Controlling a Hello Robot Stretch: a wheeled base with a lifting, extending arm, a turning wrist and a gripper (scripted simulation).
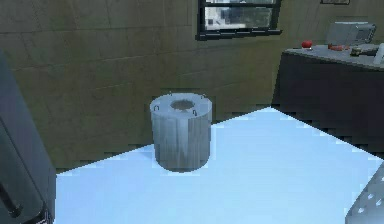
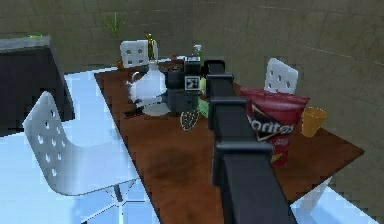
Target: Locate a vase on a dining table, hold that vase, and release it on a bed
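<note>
A brown dining table runs across the arm side view. On its far part stands a white, rounded, vase-like vessel. The dark arm bar rises from the bottom edge and reaches over the table toward it. At the arm's far end are the white marked squares, with the gripper just left of them, right by the white vessel. The vessel rests on the table at the gripper's end, so I cannot tell whether the gripper holds anything.
On the table are a red snack bag, an orange cup and a bottle. White chairs surround it. A grey cylindrical bin stands on pale floor ahead; a dark counter lies right.
</note>
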